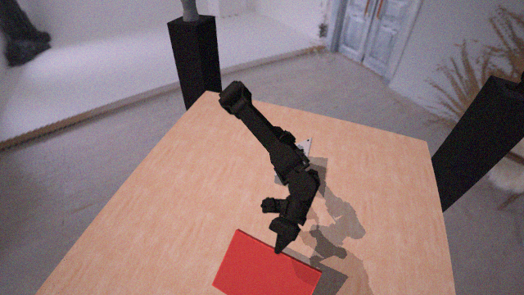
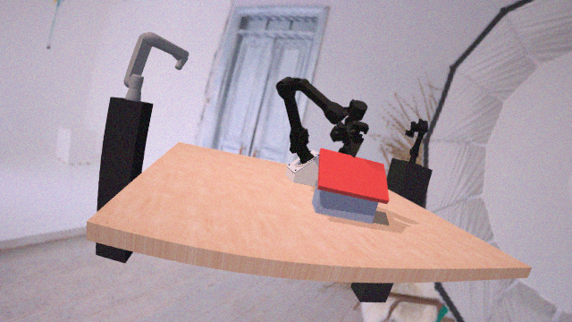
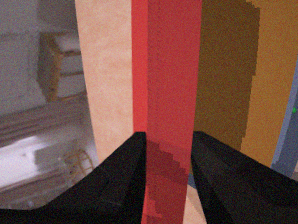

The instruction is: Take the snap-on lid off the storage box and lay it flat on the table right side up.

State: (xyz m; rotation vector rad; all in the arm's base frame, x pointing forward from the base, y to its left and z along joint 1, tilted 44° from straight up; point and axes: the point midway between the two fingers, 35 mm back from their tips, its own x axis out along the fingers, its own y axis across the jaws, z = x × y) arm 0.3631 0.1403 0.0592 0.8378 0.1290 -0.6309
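From near to far across the wooden counter, the blue storage box is standing beneath its red lid, which is tilting, its arm-side edge raised and its opposite edge sitting lower. I am clenching that raised edge in the jaws, one finger on either side of the red rim. The lid is covering the box from above and is not yet lying on the counter. Behind it, I am holding my black arm bent over the counter, its foot standing on a pale base. Farther off, a gray arm is topping a black pedestal, while pale blue doors are standing shut in the background.
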